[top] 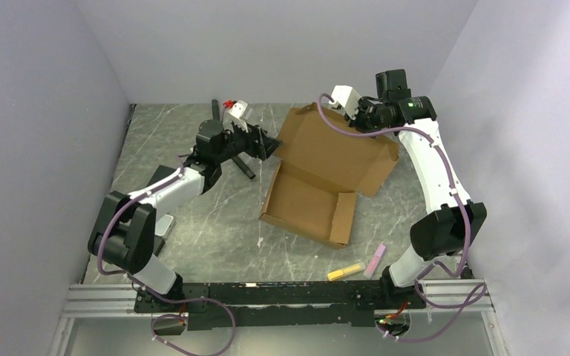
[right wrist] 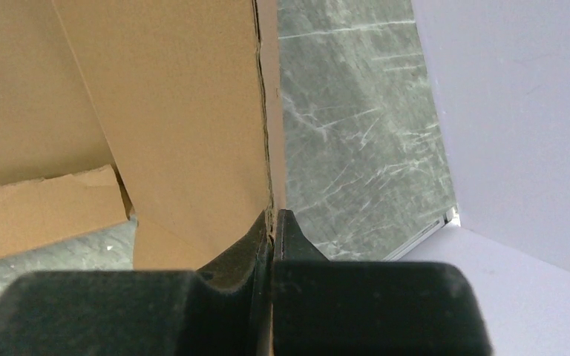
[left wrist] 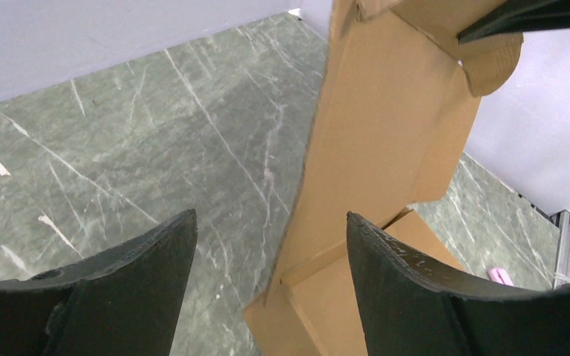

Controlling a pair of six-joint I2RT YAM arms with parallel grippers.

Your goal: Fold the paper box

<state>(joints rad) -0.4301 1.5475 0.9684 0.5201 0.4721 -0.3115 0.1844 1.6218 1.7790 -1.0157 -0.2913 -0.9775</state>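
My right gripper [right wrist: 271, 219] is clamped on the far edge of the paper box's [top: 319, 178] raised lid. My left gripper [left wrist: 271, 216] is spread wide just left of the box, which rests on the green table [top: 193, 222].

Overall light: bright, soft and even in all three views, apparently from overhead.
Shadows: faint and blurred-edged on the grey-green marbled tabletop [top: 193, 237] beneath the arms; the brown corrugated-cardboard box [top: 308, 196] is slightly darker inside its tray.
Glare: none strong; pale lilac walls [top: 267, 44] carry a cool tint.
Top view: sharp throughout; walls splay outward from wide-angle distortion.
Left wrist view: black two-finger left gripper [left wrist: 271, 226] close to the lens, its fingers [left wrist: 430, 297] soft-edged; cardboard and tabletop clearer.
Right wrist view: black right gripper [right wrist: 273, 219] blurred and dim, its fingers [right wrist: 193, 311] a dark mass; the cardboard is mildly soft.
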